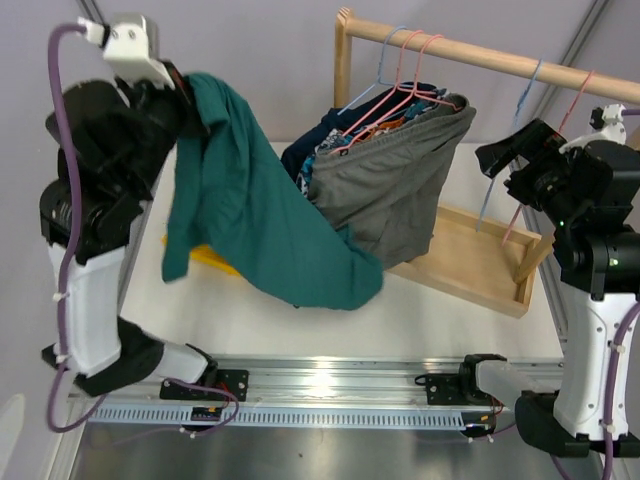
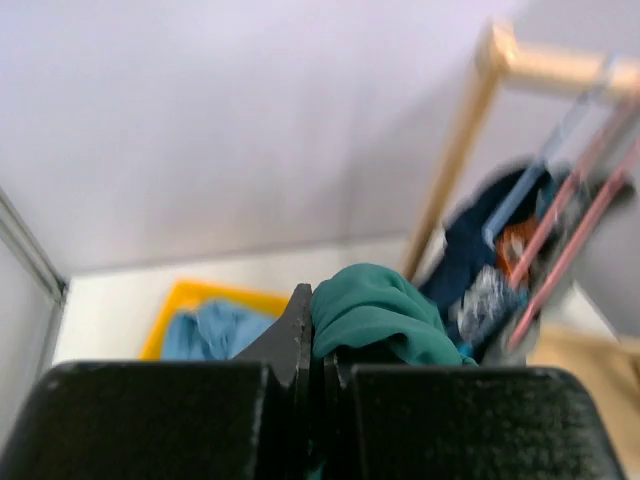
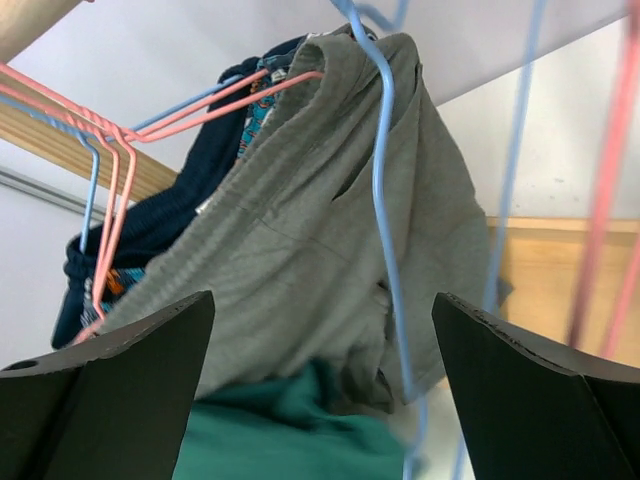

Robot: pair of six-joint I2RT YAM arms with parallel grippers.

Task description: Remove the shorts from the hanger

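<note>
L pincer (image 2: 318,345) clamps teal shorts (image 2: 375,310); yellow bin (image 2: 185,295) under it holds lt-blue shorts (image 2: 205,332). R pincer (image 3: 322,305) fingers wide apart, grey shorts (image 3: 300,230) hang just ahead.

Teal shorts (image 1: 250,200), grey shorts (image 1: 390,190): soft matt cloth. Rack (image 1: 480,265): pale smooth wood. Hangers (image 3: 381,150): thin smooth wire.

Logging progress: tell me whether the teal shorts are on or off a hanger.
Off. The teal shorts hang from the left tool, shut on the fabric, away from the wooden rail; no hanger shows in them.
</note>
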